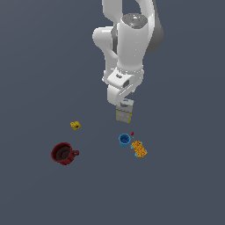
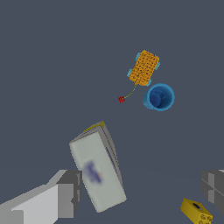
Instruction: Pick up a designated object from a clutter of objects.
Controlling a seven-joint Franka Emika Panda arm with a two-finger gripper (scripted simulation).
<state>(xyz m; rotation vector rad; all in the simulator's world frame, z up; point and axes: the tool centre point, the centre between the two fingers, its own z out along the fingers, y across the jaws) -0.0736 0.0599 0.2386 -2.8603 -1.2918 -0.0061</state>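
Two jaws stand open, one finger (image 2: 65, 192) beside the grey-yellow box (image 2: 98, 170), the other well apart, so centre over it before closing, keeping clear of the yellow piece (image 2: 197, 211), with the blue cup (image 2: 159, 97) farther off at 1 o'clock

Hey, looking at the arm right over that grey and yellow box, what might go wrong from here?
1. In the wrist view the box sits close to one finger while the other is far off, so closing the jaws may push or tip it instead of clamping it.
2. The box looks angled to the fingers, so it might twist on contact.
3. The small yellow piece lies near the far finger and may get nudged.
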